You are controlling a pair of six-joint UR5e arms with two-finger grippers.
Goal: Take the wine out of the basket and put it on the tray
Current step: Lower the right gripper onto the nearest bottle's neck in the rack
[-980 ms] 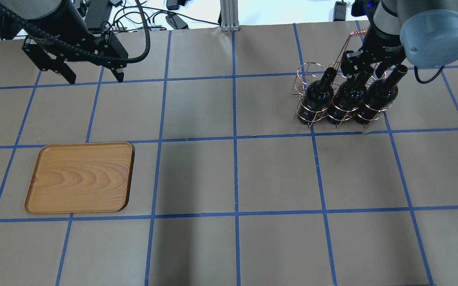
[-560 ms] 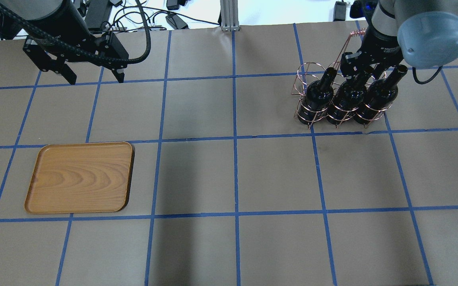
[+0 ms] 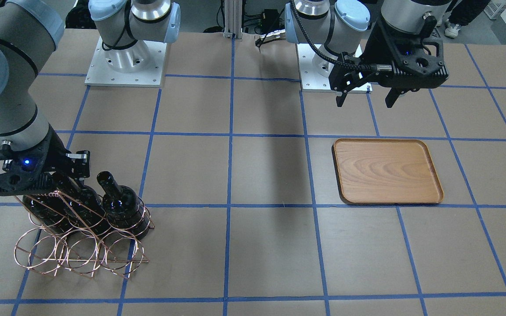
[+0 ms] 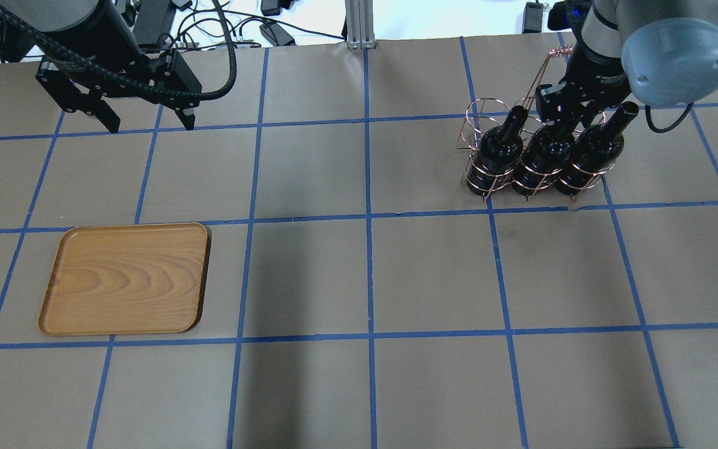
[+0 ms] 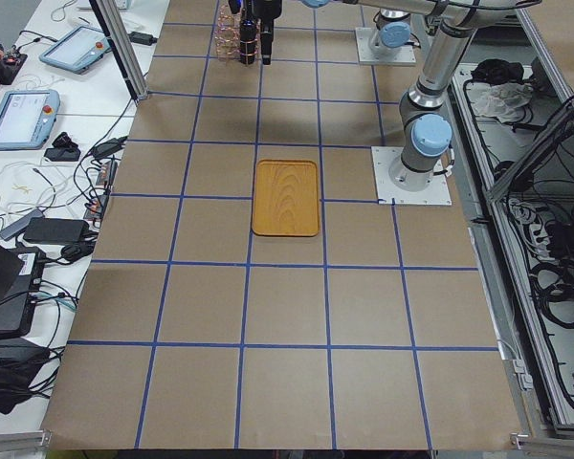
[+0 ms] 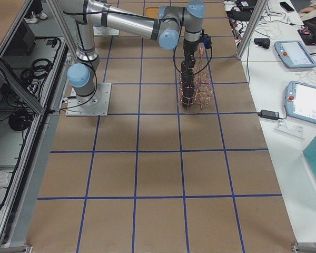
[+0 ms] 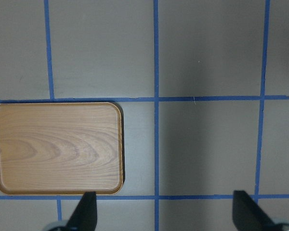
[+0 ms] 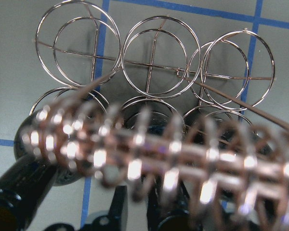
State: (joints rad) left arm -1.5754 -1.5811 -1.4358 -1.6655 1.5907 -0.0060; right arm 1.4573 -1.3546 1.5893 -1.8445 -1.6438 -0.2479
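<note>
Three near-black wine bottles stand in the copper wire basket [image 4: 477,118] at the far right: left [image 4: 499,146], middle [image 4: 540,153], right [image 4: 586,149]. My right gripper [image 4: 563,115] is down at the middle bottle's neck, under the basket's coiled handle [image 8: 135,154]. In the right wrist view one finger [image 8: 118,207] stands just clear of the neck, and the other is hidden by the blurred handle. My left gripper [image 4: 151,123] is open and empty, hovering beyond the wooden tray [image 4: 125,277], which has nothing on it. The tray also shows in the left wrist view [image 7: 58,147].
The basket's back row of rings [image 3: 81,250] holds no bottles. The table is brown paper with a blue tape grid. Both arm bases [image 3: 125,61] stand at the robot's edge. Cables and a frame post [image 4: 359,25] lie beyond the far edge.
My right gripper has shifted slightly over the middle bottle's neck and its jaws look narrower. The bottles, basket, tray and left arm have not moved.
</note>
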